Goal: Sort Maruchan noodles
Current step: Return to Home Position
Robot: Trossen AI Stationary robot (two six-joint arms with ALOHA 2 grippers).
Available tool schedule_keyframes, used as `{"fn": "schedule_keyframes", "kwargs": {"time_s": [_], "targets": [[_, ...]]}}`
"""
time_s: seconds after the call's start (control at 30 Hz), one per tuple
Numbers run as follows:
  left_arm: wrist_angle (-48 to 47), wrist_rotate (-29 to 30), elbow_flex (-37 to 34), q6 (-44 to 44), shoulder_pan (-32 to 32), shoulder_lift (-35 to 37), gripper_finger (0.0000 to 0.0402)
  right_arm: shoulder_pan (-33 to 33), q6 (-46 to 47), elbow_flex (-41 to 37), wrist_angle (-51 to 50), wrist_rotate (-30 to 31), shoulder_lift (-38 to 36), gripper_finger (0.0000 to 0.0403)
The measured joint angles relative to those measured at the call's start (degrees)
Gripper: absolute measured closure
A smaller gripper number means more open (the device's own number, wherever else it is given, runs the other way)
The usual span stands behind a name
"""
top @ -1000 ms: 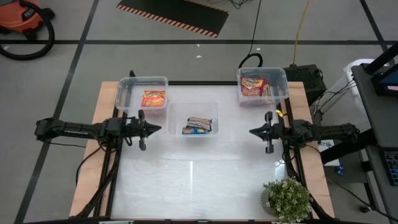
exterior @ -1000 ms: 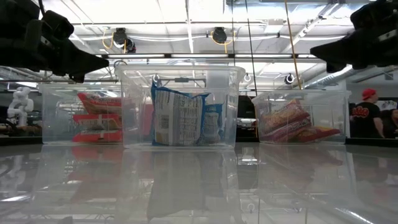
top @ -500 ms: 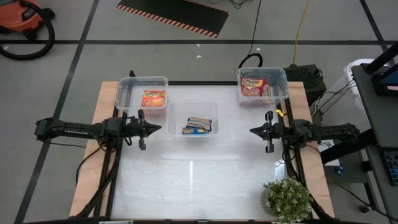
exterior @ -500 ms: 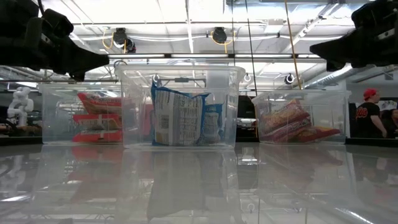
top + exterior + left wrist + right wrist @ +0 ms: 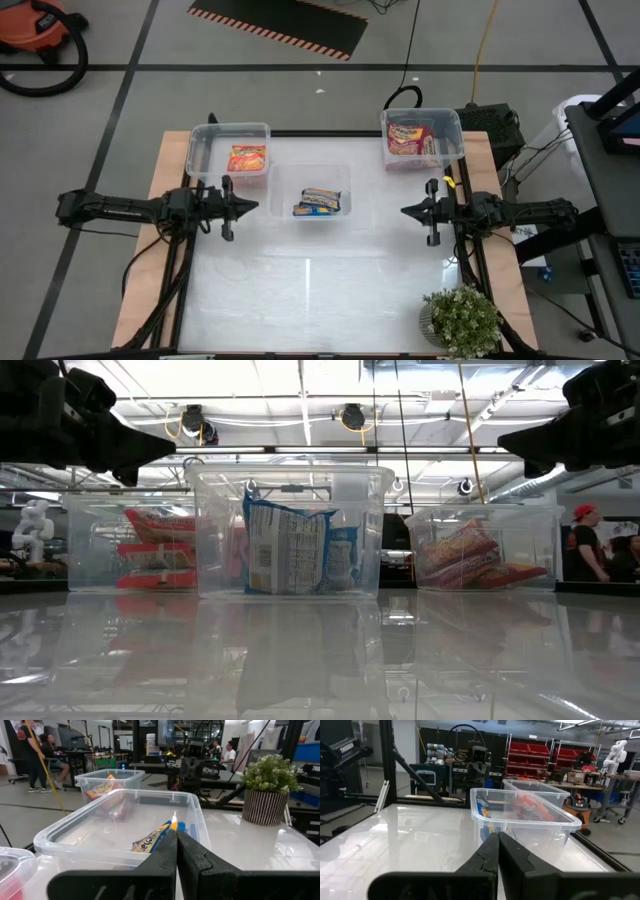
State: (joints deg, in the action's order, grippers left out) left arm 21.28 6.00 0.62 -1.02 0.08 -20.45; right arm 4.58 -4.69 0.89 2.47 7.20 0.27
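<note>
High view, contents of the white table point(image 5: 320, 290) as I see them from beside it:

- Far left corner: clear bin point(image 5: 205, 150) holding orange noodle packets point(image 5: 246, 158), stacked flat by the low view.
- Centre, nearer than the other two: clear bin point(image 5: 318, 176) holding blue-and-yellow noodle packets point(image 5: 320, 200). In the low view they stand on edge and lean against each other.
- Far right corner: clear bin point(image 5: 455, 135) holding red noodle packets point(image 5: 405, 138), piled at a tilt.
- No packet lies loose on the tabletop; every one in sight is inside a bin.
- Left gripper point(image 5: 250, 207): above the table's left side, just beside the near edge of the orange bin, pointing toward the middle. Its wrist view shows the two fingers point(image 5: 165, 855) pressed together with nothing between them.
- Right gripper point(image 5: 408, 212): above the table's right side, below the red bin in this view, pointing toward the middle and facing the left one across the centre bin. Its fingers point(image 5: 490, 855) are likewise closed tight and empty.
- Near right corner: small potted plant point(image 5: 462, 320) in a striped pot.
- Beyond the table, low view: a person point(image 5: 585, 540) at the far right of the room.
</note>
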Motion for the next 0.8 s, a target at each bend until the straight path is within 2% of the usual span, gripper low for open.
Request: {"fn": "schedule_keyframes", "kwargs": {"time_s": [0.1, 0.27, 0.53, 0.8], "targets": [[0.0, -1.1, 0.0, -0.4, 0.0, 0.0, 0.0398, 0.0, -0.9, 0.0, -0.1, 0.0, 0.0, 0.0403], [-0.1, -6.1, 0.0, 2.9, 0.0, 0.0, 0.0398, 0.0, -2.0, 0.0, -0.1, 0.1, 0.0, 0.0403], [-0.1, -6.2, 0.0, 1.6, -0.7, 1.4, 0.0398, 0.0, -2.0, 0.0, -0.1, 0.1, 0.0, 0.0403], [-2.0, -6.2, 0.0, 2.7, -1.7, 7.5, 0.0398, 0.0, -2.0, 0.0, -0.1, 0.2, 0.0, 0.0403]]}}
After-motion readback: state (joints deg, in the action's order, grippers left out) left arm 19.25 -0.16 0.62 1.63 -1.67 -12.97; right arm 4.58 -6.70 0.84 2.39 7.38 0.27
